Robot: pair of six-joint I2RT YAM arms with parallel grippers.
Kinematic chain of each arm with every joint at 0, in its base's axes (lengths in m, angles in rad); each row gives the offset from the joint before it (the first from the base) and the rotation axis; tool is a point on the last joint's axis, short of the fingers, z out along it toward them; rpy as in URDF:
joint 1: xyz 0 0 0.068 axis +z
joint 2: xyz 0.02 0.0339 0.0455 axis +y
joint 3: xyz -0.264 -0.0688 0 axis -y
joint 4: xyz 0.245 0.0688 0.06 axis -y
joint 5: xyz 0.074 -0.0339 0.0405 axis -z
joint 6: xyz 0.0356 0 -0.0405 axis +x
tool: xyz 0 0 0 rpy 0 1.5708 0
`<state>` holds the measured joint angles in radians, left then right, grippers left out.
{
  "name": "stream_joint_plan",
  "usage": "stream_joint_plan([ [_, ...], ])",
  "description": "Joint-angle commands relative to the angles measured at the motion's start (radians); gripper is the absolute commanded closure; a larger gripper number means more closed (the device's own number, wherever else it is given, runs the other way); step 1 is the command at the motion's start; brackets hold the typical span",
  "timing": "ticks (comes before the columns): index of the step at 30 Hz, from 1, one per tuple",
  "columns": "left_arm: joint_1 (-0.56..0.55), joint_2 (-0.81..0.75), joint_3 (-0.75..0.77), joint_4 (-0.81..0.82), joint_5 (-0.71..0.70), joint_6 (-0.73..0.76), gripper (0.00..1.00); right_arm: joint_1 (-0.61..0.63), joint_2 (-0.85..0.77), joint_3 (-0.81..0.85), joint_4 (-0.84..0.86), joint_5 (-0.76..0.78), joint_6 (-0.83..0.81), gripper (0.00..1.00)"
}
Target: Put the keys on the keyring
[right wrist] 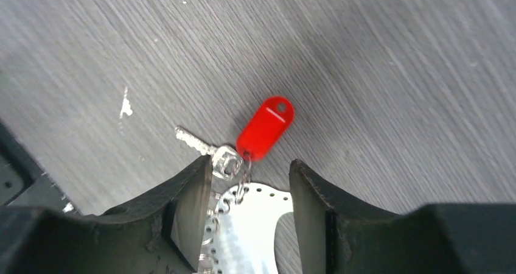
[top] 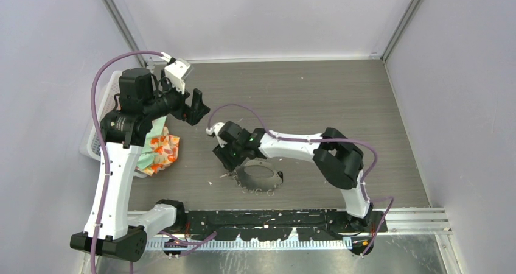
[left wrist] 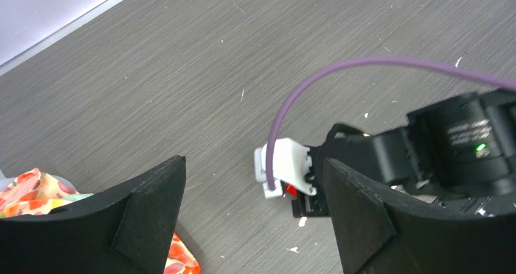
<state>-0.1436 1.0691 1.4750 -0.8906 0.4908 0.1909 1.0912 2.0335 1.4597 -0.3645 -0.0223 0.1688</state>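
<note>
The keyring (top: 261,192) lies on the table in front of the right arm, fringed with small silver loops. In the right wrist view it is a bright flat perforated band (right wrist: 252,225) between my fingers. A red plastic head (right wrist: 264,128) and a short silver blade (right wrist: 195,143) hang from its edge by a small link, lying on the table just past the fingertips. My right gripper (right wrist: 249,164) is narrowed on the band at the ring's left edge (top: 226,167). My left gripper (left wrist: 254,160) is open and empty, raised to the left (top: 196,106). A red speck (left wrist: 291,190) shows under the right wrist.
A white basket (top: 97,122) stands at the left edge with a colourful orange-patterned cloth (top: 159,152) hanging from it, also in the left wrist view (left wrist: 30,192). Grey walls close in the table on three sides. A purple cable (left wrist: 365,64) arcs over the right wrist.
</note>
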Motion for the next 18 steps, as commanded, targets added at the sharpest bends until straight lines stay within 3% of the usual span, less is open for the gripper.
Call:
stream_joint_plan([
  [1, 0.005, -0.006, 0.030, 0.027, 0.021, 0.012, 0.16, -0.034, -0.137, -0.049, 0.048, -0.137, -0.039, 0.48],
  [6, 0.006, -0.004, 0.027, 0.027, 0.028, 0.011, 0.18, -0.039, -0.160, -0.113, 0.050, -0.172, -0.040, 0.56],
  [18, 0.006, -0.006, 0.016, 0.007, 0.046, 0.021, 0.24, -0.038, -0.134, -0.147, 0.082, -0.196, -0.027, 0.62],
])
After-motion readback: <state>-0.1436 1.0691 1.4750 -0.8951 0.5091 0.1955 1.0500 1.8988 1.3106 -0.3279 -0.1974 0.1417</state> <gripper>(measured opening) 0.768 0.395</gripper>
